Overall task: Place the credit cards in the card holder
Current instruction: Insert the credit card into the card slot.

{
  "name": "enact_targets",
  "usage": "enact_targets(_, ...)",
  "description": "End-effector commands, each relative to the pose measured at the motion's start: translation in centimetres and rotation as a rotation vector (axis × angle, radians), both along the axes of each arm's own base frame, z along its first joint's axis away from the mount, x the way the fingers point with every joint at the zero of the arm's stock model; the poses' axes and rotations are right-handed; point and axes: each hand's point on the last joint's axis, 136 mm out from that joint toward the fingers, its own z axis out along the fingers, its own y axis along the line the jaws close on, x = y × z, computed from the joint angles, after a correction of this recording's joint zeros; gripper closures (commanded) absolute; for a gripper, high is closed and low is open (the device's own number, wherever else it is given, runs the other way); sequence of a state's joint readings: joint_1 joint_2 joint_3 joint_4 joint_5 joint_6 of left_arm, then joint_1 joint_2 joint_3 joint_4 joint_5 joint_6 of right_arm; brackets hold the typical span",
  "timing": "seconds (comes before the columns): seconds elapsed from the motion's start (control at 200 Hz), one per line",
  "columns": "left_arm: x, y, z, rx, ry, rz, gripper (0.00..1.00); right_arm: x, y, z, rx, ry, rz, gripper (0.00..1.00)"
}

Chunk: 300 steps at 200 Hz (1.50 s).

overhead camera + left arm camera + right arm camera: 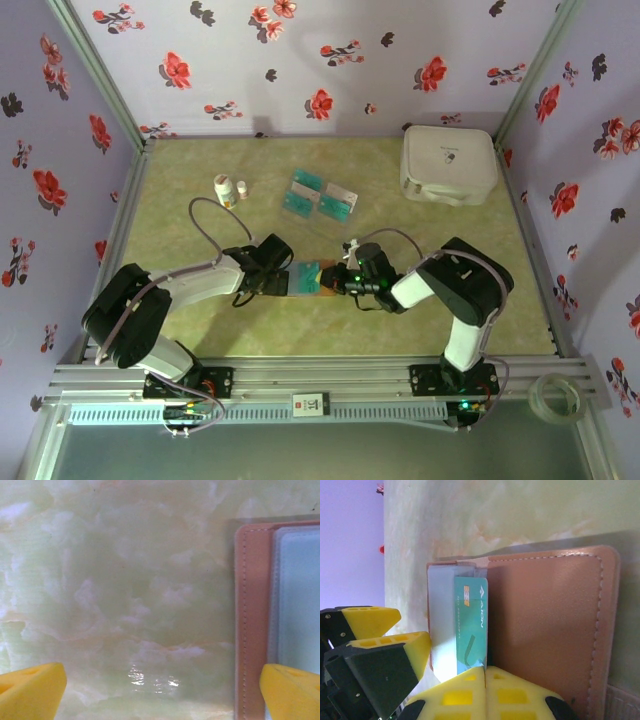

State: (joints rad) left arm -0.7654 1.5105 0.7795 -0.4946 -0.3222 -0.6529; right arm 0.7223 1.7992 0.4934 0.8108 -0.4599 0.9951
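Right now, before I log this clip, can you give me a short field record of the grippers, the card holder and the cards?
left gripper: open, card holder's edge by one fingertip
right gripper: shut, tips at the teal card's near end; a pinch is not clear
card holder: on the table, between both grippers
teal card: on the holder's pale inner part, beside the brown flap
loose cards: cluster farther back
other: white bottles, white case
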Motion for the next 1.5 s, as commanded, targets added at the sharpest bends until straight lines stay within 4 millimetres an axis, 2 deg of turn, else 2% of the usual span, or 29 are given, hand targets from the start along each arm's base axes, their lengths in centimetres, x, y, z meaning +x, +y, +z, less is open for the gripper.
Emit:
enact_targets(0.0, -0.4, 1.4, -0.6, 0.049, 0.013, 0.023, 0.0, -3.0, -3.4, -5.7, -0.23, 0.169, -0.008, 1.0)
enact_targets(0.39, -0.5, 1.5, -0.7, 0.051, 0.015, 0.025, 0.0, -2.1, -2.1, -4.8, -0.212, 0.151, 0.02, 1.0)
enact_targets(0.72, -0.4, 1.4, -0.8, 0.051, 0.015, 0.029, 0.0, -2.1, -0.8, -4.4, -0.2, 0.142, 0.053, 1.0)
enact_targets(0.865, -0.4, 1.4, -0.8, 0.046, 0.014, 0.029, 0.0, -2.3, -0.4, -4.3, -0.195, 0.141, 0.063, 0.92)
enact_targets(1.07, -0.4, 1.3, -0.5, 0.037, 0.009, 0.026, 0.0, -2.0, -0.8, -3.6, -0.224, 0.111, 0.06, 0.66)
enact_targets(1.28, 0.2, 0.7, 0.4, -0.013, 0.0, 0.026, 0.0, -1.3, -1.1, -2.3, -0.284, 0.072, 0.066, 0.53)
enact_targets(1.495, 1.0, 1.0, 1.4, -0.04, -0.003, 0.031, 0.0, -0.1, -1.4, -0.4, -0.348, 0.005, 0.07, 0.41)
